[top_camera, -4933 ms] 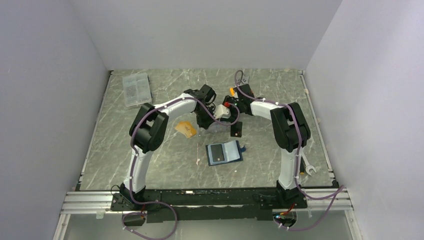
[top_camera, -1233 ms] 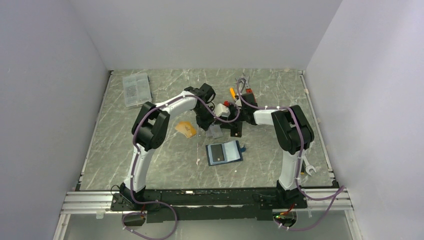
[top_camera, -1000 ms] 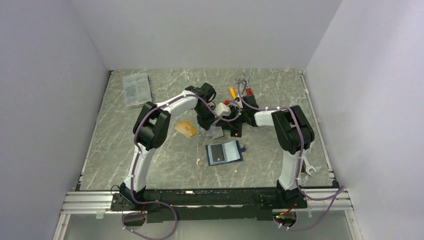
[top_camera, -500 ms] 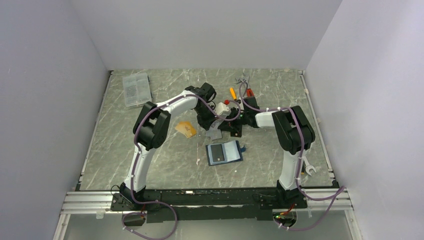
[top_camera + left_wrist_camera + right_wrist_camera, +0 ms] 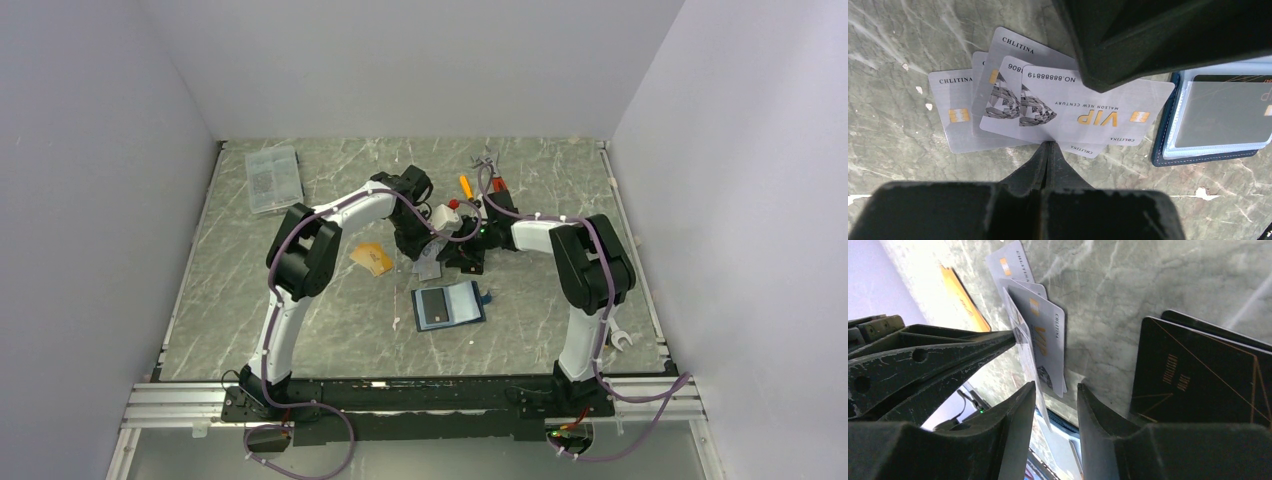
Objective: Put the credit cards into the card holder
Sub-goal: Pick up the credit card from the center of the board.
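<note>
My left gripper [image 5: 1049,145] is shut on the near edge of a silvery VIP card [image 5: 1073,112] and holds it above several more silvery cards [image 5: 955,117] fanned on the table. My right gripper [image 5: 1055,387] is open, with its jaws on either side of that card's [image 5: 1024,342] free end. The navy card holder [image 5: 449,304] lies open just in front, with a dark card in a pocket [image 5: 1220,117]. Black cards [image 5: 1198,375] lie to the right of the silvery ones. Orange-gold cards [image 5: 372,258] lie to the left. Both grippers meet near the table's middle [image 5: 437,250].
A clear grey compartment box [image 5: 273,178] stands at the back left. An orange-handled tool [image 5: 464,186] and a red tool [image 5: 497,185] lie behind the right arm. A wrench [image 5: 615,340] lies at the right front edge.
My right gripper has come toward the table's front edge, close to my left gripper. The silvery card has been tilted up off the pile by my left gripper.
</note>
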Robot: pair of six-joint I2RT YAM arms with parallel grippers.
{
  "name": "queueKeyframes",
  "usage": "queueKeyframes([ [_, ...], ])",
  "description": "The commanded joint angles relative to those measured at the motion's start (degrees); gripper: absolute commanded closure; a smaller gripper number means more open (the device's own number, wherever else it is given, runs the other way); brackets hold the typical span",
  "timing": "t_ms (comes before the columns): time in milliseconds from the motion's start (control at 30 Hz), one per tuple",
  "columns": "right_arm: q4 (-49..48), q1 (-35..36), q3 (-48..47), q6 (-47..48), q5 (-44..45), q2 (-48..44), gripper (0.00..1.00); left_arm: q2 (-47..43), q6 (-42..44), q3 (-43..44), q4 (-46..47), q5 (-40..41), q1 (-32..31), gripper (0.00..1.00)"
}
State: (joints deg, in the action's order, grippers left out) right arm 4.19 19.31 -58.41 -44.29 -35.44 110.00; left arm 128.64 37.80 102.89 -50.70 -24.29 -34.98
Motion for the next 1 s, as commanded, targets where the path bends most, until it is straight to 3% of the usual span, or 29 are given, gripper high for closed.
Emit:
queueKeyframes([
  [0, 7.7, 0.1, -2.2, 2.8, 4.3, -2.1, 0.60, 1.9, -0.3, 0.2, 1.3, -0.3, -0.8, 1.00],
  [500, -5.7, 0.4, 4.6, -5.9, -7.1, -3.5, 0.64, 1.5, -0.3, -0.3, 1.4, -0.3, -0.6, 1.00],
  [667, -9.2, 0.6, 6.0, -8.6, -8.0, -3.6, 0.75, 1.2, -0.3, -0.5, 1.5, -0.3, -0.6, 1.00],
  [867, -13.1, 0.5, 7.1, -11.5, -8.7, -4.0, 0.99, 0.4, -0.3, -1.1, 1.4, -0.4, 0.0, 1.00],
  [967, -13.8, 0.4, 7.7, -12.4, -9.3, -4.3, 1.00, -0.6, -0.4, -1.5, 1.3, -0.8, 0.8, 1.00],
])
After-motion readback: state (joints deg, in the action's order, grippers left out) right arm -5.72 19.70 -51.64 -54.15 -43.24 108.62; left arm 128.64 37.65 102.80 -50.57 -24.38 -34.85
